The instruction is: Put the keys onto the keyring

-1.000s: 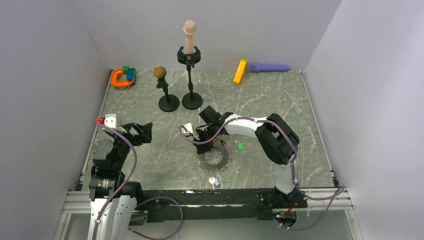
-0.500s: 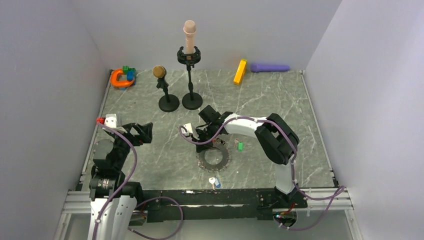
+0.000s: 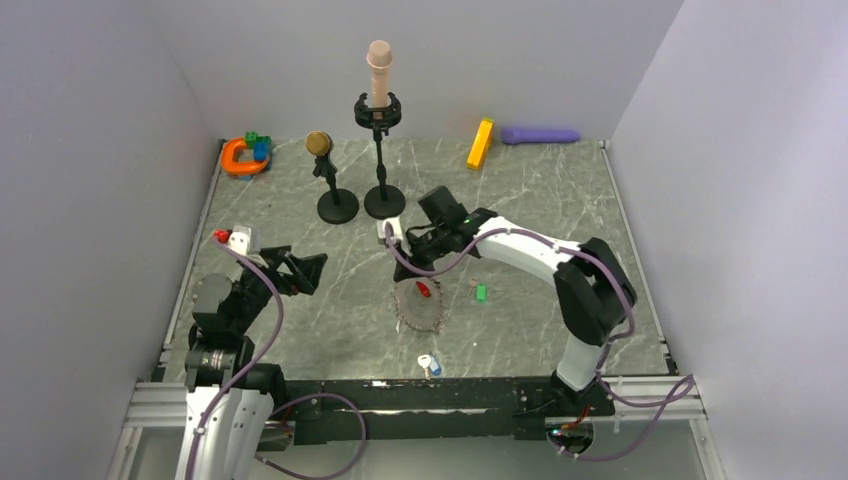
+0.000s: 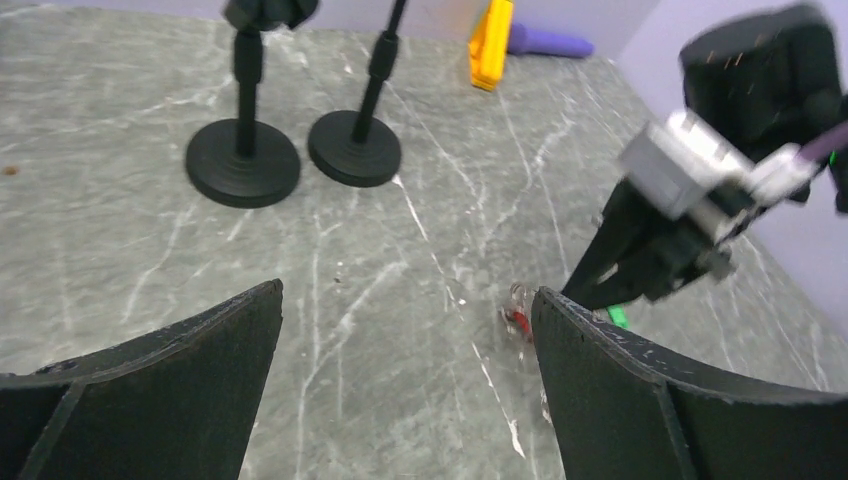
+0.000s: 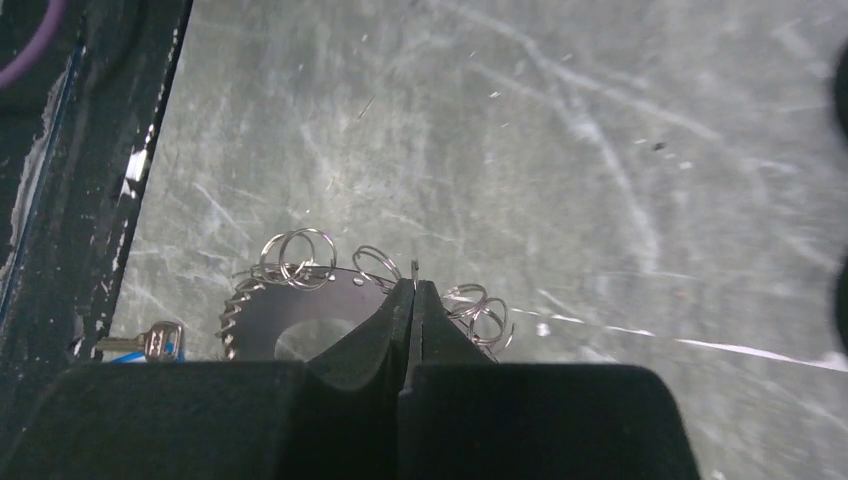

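**Right end effector closed on the keyring, left one open and clear**

The keyring [image 3: 421, 312] hangs from the right end effector, off the counter [image 3: 540, 200], in front of the middle, between the two arms. In the right wrist view its jagged rim carries several small wire loops. The red key [image 3: 425, 290] shows at the far part of the keyring, over its dark metal. Whether it is threaded on or only lying there cannot be told. The green key [image 3: 481, 292] lies on the bare counter just to the right of the keyring, apart from it. A blue key [image 3: 428, 364] lies nearer the front edge.

The right end effector [image 3: 418, 258] is at the keyring's far side, pointing more sideways than down. Its fingers [image 5: 385, 330] are pressed together with no gap. A thin dark sliver sticks out at their tip, too small to identify. The left wrist view shows the fingertips just beside the red key, but contact cannot be told.

The left end effector [image 3: 305, 270] is at the left, well apart from the keyring. Its fingers [image 4: 190, 350] are spread wide with nothing between them.

Two black stands [image 3: 338, 205] are at the back, with a yellow block [image 3: 480, 144] further right.
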Robot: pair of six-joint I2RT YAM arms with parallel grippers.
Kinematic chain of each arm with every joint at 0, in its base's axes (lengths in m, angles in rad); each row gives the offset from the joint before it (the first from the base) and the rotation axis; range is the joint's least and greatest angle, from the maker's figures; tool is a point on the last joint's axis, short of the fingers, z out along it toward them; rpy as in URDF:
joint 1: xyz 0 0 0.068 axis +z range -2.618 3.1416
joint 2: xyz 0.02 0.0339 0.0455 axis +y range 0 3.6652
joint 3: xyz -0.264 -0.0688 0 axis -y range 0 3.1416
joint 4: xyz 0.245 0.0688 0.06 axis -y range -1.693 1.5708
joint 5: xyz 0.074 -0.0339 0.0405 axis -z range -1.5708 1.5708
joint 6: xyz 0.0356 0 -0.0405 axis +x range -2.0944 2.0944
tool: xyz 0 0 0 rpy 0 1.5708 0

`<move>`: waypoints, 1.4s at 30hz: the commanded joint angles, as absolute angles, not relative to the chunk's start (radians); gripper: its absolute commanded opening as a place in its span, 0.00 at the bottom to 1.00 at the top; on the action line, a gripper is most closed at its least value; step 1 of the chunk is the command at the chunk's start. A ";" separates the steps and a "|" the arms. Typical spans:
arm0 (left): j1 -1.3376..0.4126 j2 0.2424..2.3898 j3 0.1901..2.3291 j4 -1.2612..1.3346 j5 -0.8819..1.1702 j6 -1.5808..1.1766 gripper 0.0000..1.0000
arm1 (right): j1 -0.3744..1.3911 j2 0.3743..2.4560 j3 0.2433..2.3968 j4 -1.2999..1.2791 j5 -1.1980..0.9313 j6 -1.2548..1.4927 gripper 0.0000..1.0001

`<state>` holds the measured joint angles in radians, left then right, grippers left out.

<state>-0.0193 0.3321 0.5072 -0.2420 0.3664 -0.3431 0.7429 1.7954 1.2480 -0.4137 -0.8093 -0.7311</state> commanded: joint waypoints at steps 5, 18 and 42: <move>-0.018 0.347 0.422 0.142 0.642 -0.397 0.97 | 0.672 1.582 1.210 -0.277 -0.913 -0.632 0.00; -0.360 0.730 0.662 0.268 0.795 -0.136 0.75 | 0.602 1.317 1.208 -0.155 -1.032 -0.744 0.00; -0.483 0.948 0.732 0.511 0.770 -0.151 0.51 | 0.600 1.215 1.129 0.063 -1.063 -0.549 0.00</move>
